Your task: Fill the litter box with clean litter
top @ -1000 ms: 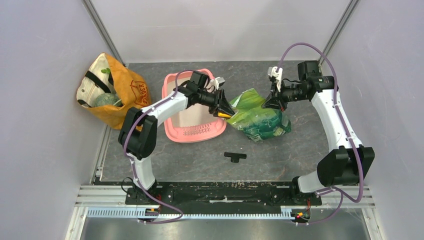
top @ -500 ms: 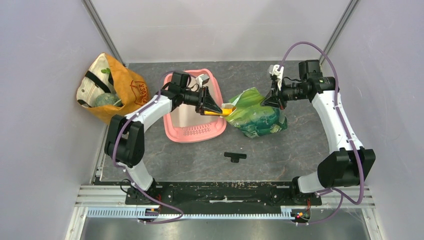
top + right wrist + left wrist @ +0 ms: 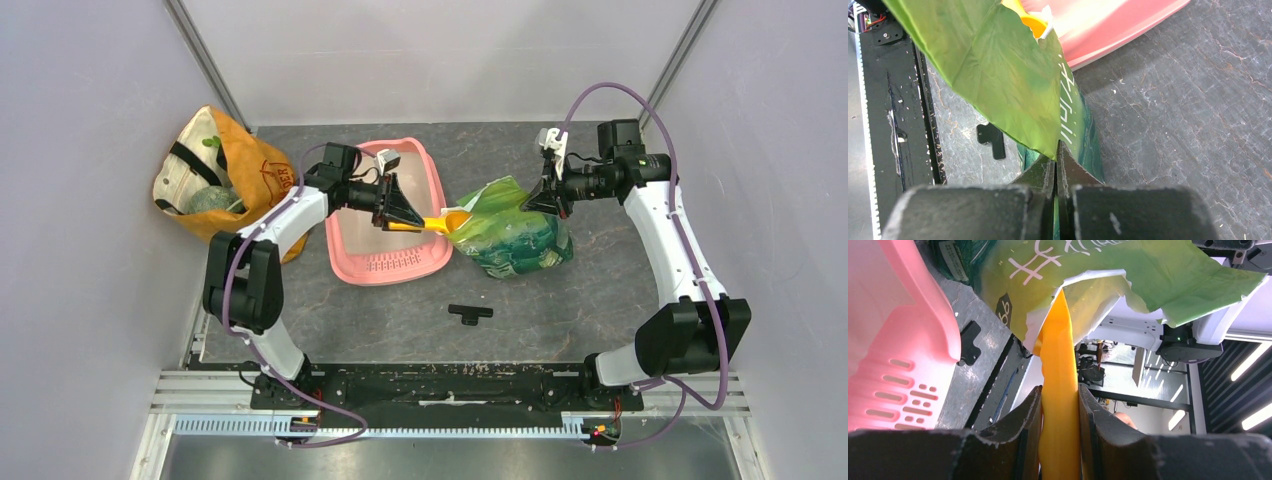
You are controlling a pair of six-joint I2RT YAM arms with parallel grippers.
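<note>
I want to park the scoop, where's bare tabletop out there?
Bare: the near strip between the litter box and the arm bases, but for a small black part; also right of the green bag, under the right arm. Crowded: the gap between box and bag, where the left pincer holds the scoop, and the corner by the fabric bag.

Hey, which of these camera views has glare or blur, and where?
Top view: even light, sharp. Left wrist view: the tray is washed pale, the left tool blurred up close. Right wrist view: glare whitens the tray, the right tool is dark and soft.
</note>
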